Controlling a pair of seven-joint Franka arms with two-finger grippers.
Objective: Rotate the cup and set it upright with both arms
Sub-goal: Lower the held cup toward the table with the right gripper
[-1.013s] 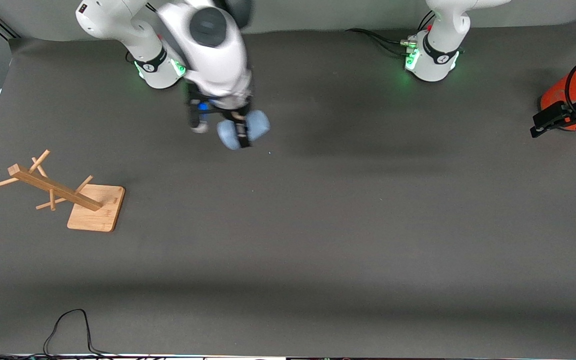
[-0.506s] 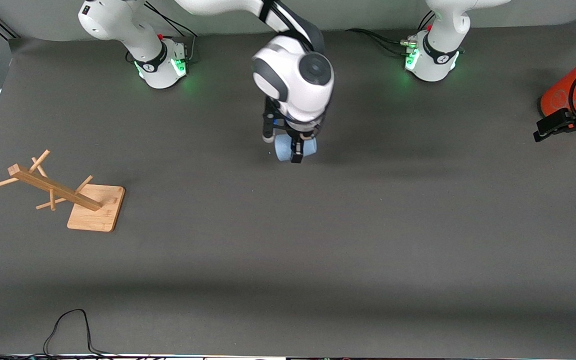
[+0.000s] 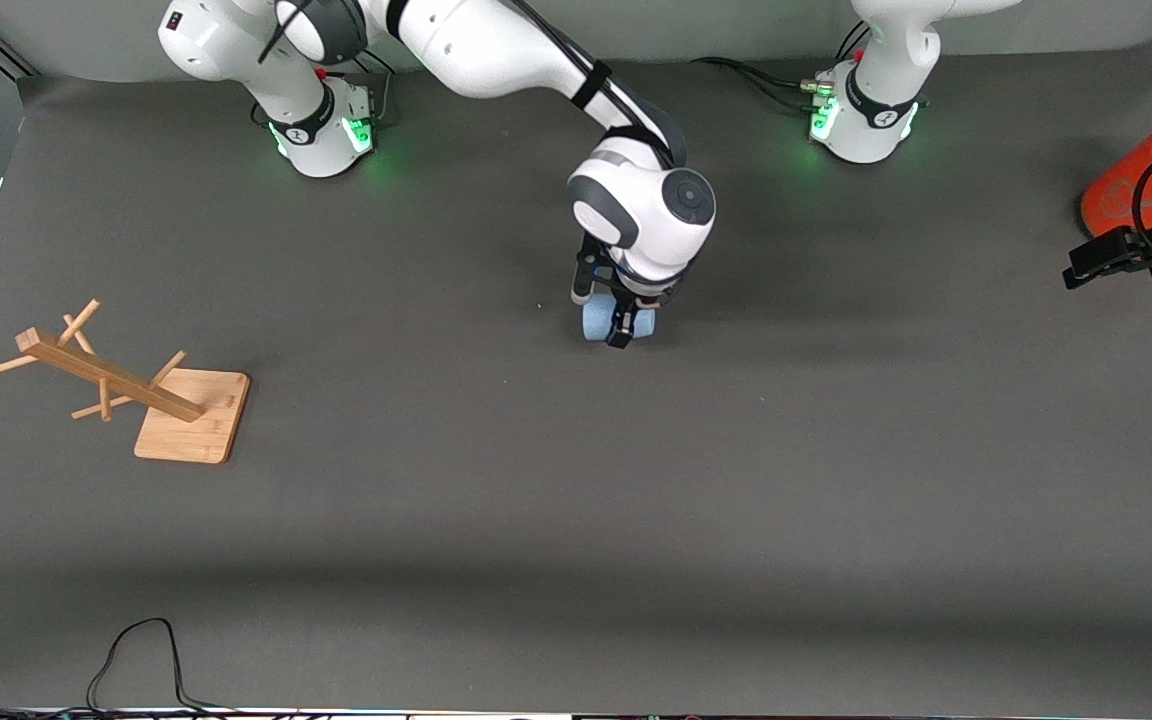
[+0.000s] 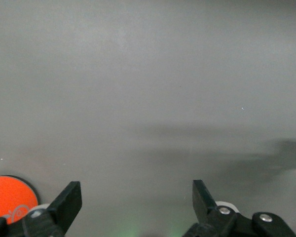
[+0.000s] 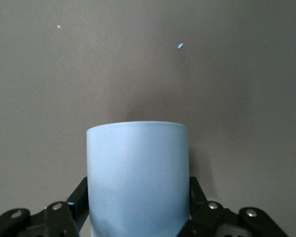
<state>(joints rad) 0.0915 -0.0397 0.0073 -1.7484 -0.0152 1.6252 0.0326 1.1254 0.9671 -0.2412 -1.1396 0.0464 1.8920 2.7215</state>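
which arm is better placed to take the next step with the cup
Right. The right gripper is already shut on the cup, holding it over the middle of the table. The left gripper waits open beside the orange canister at the left arm's end, holding nothing.

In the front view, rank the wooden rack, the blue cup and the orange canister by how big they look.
1. Wooden rack, clearly the largest.
2. Orange canister, though the frame edge and the left tool in front of it hide part, so its full size is unsure.
3. Blue cup, smallest, partly hidden in the right tool.
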